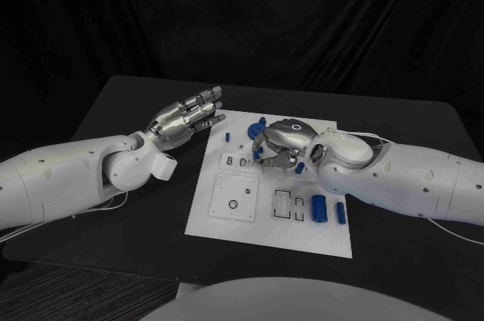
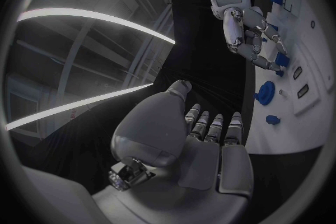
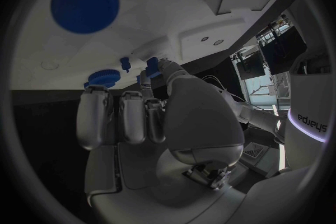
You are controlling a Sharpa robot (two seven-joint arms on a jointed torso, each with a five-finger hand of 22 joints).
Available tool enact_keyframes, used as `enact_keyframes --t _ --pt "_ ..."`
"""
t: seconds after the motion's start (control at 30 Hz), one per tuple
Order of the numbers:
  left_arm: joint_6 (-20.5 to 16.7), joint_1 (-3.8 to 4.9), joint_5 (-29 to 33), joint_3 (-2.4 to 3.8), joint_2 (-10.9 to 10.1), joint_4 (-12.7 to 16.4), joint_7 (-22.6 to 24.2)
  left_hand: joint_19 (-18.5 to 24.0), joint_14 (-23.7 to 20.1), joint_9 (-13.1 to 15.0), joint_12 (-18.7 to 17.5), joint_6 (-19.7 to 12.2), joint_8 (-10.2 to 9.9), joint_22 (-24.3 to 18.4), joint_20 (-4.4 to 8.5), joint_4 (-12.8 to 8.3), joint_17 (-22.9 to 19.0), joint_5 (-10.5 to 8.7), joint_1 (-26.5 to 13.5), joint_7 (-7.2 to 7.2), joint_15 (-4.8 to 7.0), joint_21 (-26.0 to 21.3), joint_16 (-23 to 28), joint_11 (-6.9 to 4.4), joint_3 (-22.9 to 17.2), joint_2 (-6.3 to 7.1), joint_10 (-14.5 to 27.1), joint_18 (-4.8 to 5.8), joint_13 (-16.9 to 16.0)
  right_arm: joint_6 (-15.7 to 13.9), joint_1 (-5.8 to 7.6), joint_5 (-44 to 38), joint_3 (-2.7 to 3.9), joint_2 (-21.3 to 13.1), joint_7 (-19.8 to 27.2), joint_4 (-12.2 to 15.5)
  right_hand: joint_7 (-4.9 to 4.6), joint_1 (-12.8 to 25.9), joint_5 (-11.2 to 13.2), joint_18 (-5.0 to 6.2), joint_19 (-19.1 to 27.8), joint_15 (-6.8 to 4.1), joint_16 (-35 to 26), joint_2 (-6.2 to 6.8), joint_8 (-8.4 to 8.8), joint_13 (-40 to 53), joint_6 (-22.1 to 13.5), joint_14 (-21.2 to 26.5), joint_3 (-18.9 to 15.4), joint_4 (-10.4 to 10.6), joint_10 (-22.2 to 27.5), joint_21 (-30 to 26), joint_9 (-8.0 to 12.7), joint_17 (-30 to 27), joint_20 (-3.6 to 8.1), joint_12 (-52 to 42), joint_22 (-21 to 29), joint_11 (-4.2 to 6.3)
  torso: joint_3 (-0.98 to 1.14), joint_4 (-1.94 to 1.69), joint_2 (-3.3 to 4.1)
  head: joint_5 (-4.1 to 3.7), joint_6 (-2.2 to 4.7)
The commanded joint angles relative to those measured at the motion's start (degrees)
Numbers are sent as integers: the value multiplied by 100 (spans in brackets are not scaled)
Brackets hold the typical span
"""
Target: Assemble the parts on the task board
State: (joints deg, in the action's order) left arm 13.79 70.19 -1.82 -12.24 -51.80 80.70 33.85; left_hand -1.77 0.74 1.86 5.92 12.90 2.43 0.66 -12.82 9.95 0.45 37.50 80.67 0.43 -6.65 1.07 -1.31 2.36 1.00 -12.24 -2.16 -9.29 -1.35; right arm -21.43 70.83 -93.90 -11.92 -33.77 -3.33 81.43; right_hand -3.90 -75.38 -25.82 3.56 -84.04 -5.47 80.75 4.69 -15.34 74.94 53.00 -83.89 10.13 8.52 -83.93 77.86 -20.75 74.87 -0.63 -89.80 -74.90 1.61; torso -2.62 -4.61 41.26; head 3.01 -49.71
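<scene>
Head view showed you the flat white rectangular task board (image 1: pixel 264 230) lying on the black table (image 1: pixel 121 111), its long axis running away from the robot and tilted a little toward the robot's right at the far end. Your right hand (image 1: pixel 285 143) was over the far middle of the board, palm down, fingers curled in around a small blue plastic part (image 1: pixel 258 153); from the left wrist view the same hand had its fingertips (image 2: pixel 269 61) pinched on a small blue piece just above the board. How that piece pointed you could not tell, since the fingers hid most of it.

Your left hand (image 1: pixel 187 119) hovered off the board's far left corner, fingers straight, a little apart and holding nothing, pointing mostly to the right.

Two blue cylindrical parts (image 1: pixel 321 209) lay flat near the board's right edge, side by side and apart, their long axes roughly along the board's length. Just left of them sat two narrow rectangular slots (image 1: pixel 289 205), lengthwise the same way. A square white raised plate (image 1: pixel 235 195) with a small round hole sat on the left half. A blue round knob-like part (image 2: pixel 265 92) stood on the board's far end, with a smaller blue peg (image 2: pixel 273 120) beside it, apart from it.
</scene>
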Motion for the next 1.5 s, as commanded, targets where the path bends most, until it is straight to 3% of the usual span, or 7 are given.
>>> enact_keyframes --t 0.03,0.73,0.93,1.03,1.23,1.4,1.5 --pt "64 -4 4 5 9 9 50 12 -3 6 23 -2 26 1 -35 -38 6 26 67 37 -20 -11 -23 -43 -5 5 -2 -95 6 110 -19 -8 3 11 -137 16 -36 43 120 -39 -124 43 -30 14 41 1506 -21 -368 -5 -58 -607 -40 4 -13 -51 -20 -964 -35 0 8 4 -10 -7" --pt "77 -4 4 5 25 0 38 12 -3 7 17 9 31 1 -32 -62 6 27 65 68 -17 -11 -23 -58 -28 2 2 -95 7 277 -37 -8 3 39 -251 -8 -66 108 635 -32 -121 59 -27 23 199 1506 -236 -359 -24 -186 -607 -76 32 -58 -71 -20 -968 -53 2 1 6 -25 -14" --pt "81 -4 4 5 29 -4 33 12 -3 7 17 9 31 1 -32 -62 6 27 65 68 -17 -11 -23 -58 -28 2 2 -95 7 301 -46 -8 3 50 -251 -23 -74 183 943 -32 -127 64 -17 32 358 1506 -460 -356 -75 -217 -607 -85 115 -74 -78 -20 -976 -60 6 3 8 -29 -12" --pt "80 -4 4 5 29 -6 32 12 -3 7 17 9 31 1 -32 -62 6 27 65 68 -17 -11 -23 -58 -28 2 2 -95 7 310 -48 -8 3 51 -242 -29 -75 191 1006 -31 -125 65 -22 40 382 1506 -493 -353 -89 -226 -607 -92 133 -89 -79 -20 -976 -61 5 4 6 -30 -14" --pt "82 -4 4 5 30 -6 33 12 -3 7 17 9 31 1 -32 -62 6 27 65 68 -17 -11 -23 -58 -28 2 2 -95 7 308 -52 -8 3 40 -206 -31 -67 230 1368 -28 -124 64 -13 94 459 1506 -600 -350 -183 -239 -607 -113 205 -101 -80 -20 -979 -57 5 1 2 -34 -20" --pt "53 -4 4 5 26 -4 45 13 -5 7 15 8 32 0 -31 -73 5 26 61 88 -14 -12 -21 -68 -37 4 4 -95 8 148 -51 -8 3 -4 -116 -12 -54 332 2000 -26 -127 55 -12 256 626 1506 -918 -343 -368 -14 -607 -136 362 -137 -72 -20 -987 -46 4 0 3 -56 -10" --pt "15 -4 4 5 17 14 51 13 -10 9 16 25 37 0 -27 -83 2 28 59 99 -1 -12 -11 -75 -43 7 6 -96 8 -46 -41 -8 4 -95 -21 63 -50 304 2282 -25 -125 49 -10 472 767 1506 -1228 -336 -479 366 -607 -161 526 -156 -77 -20 -992 -57 4 1 2 -51 -7"
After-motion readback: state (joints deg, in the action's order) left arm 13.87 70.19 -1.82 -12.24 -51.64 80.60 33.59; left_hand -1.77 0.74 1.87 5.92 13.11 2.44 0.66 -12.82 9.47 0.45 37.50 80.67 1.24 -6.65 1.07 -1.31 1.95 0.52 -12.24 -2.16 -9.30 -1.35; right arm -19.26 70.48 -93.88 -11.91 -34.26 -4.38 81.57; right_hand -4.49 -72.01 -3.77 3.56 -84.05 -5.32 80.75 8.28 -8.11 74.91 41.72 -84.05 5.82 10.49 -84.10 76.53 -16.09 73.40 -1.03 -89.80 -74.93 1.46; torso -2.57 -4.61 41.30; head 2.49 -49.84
